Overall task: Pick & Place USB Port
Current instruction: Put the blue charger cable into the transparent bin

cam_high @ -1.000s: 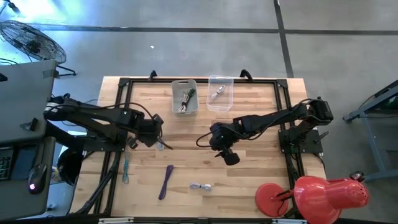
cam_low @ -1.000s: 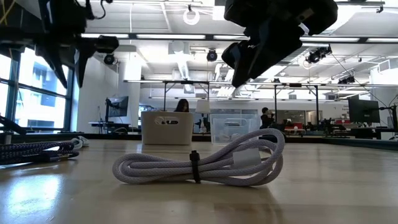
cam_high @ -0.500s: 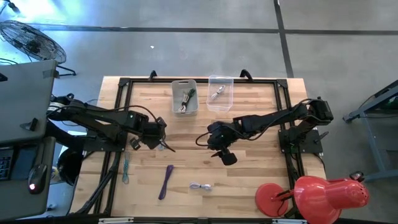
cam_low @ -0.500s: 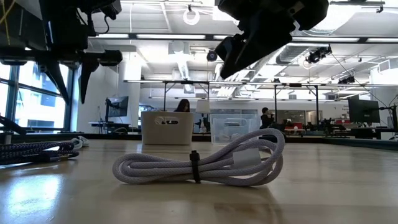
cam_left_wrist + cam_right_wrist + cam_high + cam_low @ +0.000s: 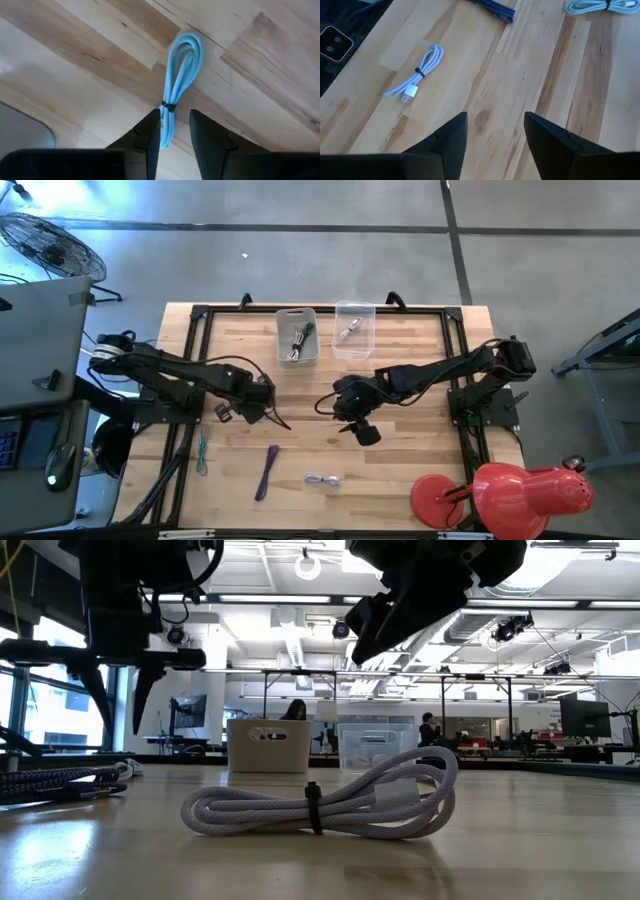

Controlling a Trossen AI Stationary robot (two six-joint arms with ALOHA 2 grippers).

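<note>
Your left end effector (image 5: 275, 417) hangs above the bench (image 5: 420, 385), a little left of the middle, with its two fingers narrowly apart and nothing between them. Past those fingers, in its wrist view, you see the light blue cable (image 5: 182, 60) lying coiled and tied on the wood, not touched. From above, that cable (image 5: 202, 452) sits left of the middle, under your left end effector. Your right end effector (image 5: 368, 433) hovers right of the middle, its fingers partly open and empty; in the low view it is well clear of the surface. The white cable (image 5: 322, 479) lies bundled near the front edge, in front of the right end effector and apart from it. It fills the foreground of the low view (image 5: 320, 805), and its plug shows in the right wrist view (image 5: 420, 72). The purple cable (image 5: 268, 470) lies between a teal one and the white one, touching neither. At the back of the bench stand the grey bin (image 5: 297, 335), which holds a tangle of cable, and just beside it the clear bin (image 5: 353, 328), which holds one small pale item. A red lamp (image 5: 520, 490) sits at the front right corner.
</note>
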